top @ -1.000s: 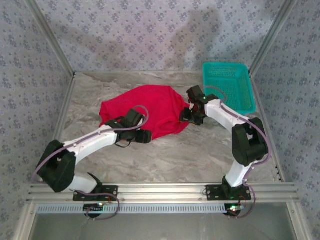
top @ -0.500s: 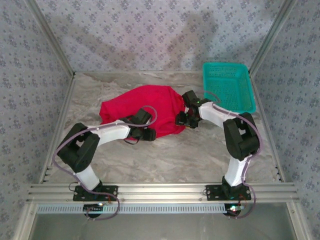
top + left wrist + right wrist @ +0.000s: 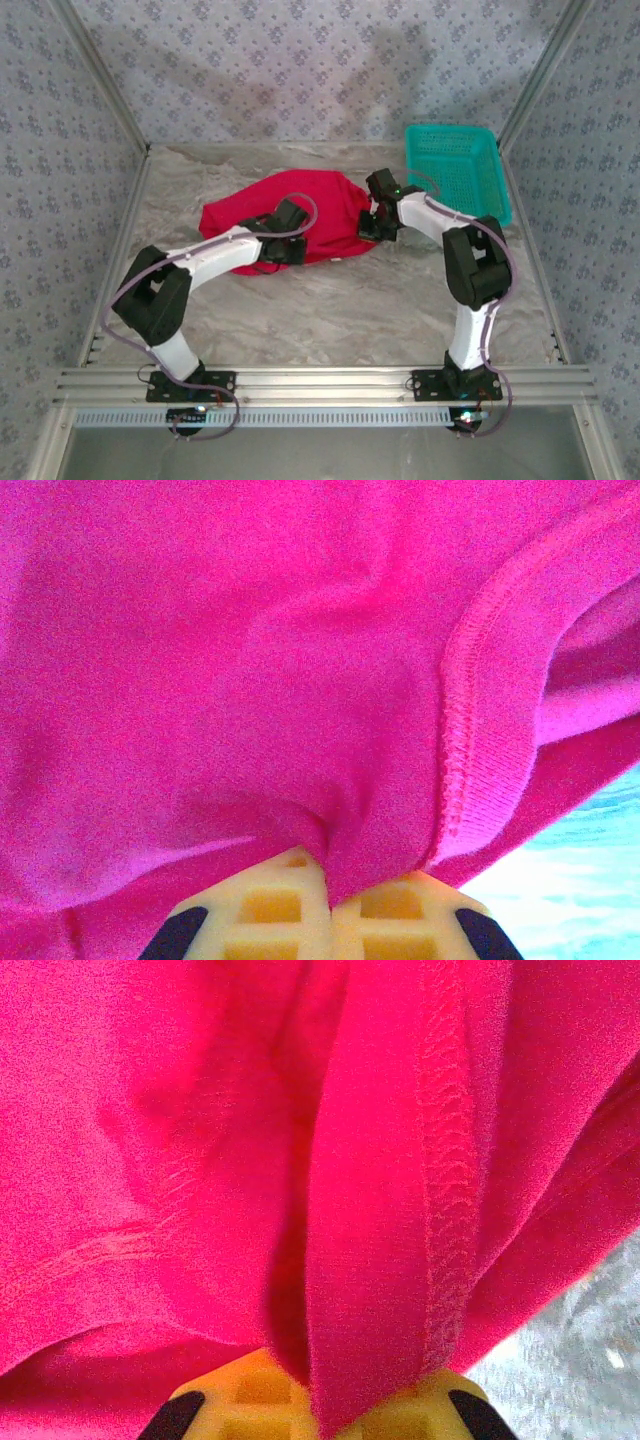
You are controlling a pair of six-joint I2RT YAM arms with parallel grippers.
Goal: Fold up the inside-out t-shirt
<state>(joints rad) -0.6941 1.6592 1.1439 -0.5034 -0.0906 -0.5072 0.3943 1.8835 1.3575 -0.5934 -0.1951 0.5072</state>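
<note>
While one teal basket (image 3: 455, 175) sits near, left jaws, right jaws each clamped on one t-shirt (image 3: 330, 203).

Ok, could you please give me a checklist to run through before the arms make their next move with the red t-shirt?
1. Left gripper shut on the t-shirt: ok, cloth pinched.
2. Right gripper shut on the t-shirt: ok.
3. T-shirt apart from the basket: ok.
4. T-shirt lying flat on the table: not ok, bunched.
5. Layers caught in each grip: cannot tell.
</note>
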